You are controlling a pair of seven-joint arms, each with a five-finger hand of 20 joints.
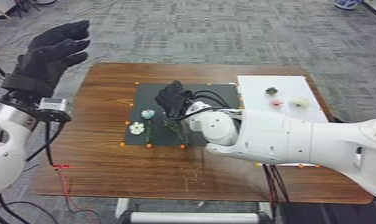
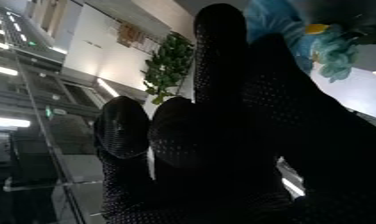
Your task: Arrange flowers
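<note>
The right hand (image 1: 174, 97) is over the black mat (image 1: 152, 92), palm and wrist angled across it; whether it is clamped on anything cannot be told. In the right wrist view, blue petals (image 2: 271, 22) lie close to the glove, near a paler teal bloom (image 2: 335, 55). Just beside the hand on the mat is a pale blue flower (image 1: 148, 114), with a white flower (image 1: 136, 128) near it and a green stem (image 1: 178, 132) on its other side. Farther right, a white sheet (image 1: 255, 84) bears a dark green piece (image 1: 271, 91), a pink flower (image 1: 276, 103) and a cream flower (image 1: 300, 102). The left hand (image 1: 49, 62) is raised beyond the left edge of the table (image 1: 100, 155), its fingers loosely extended.
</note>
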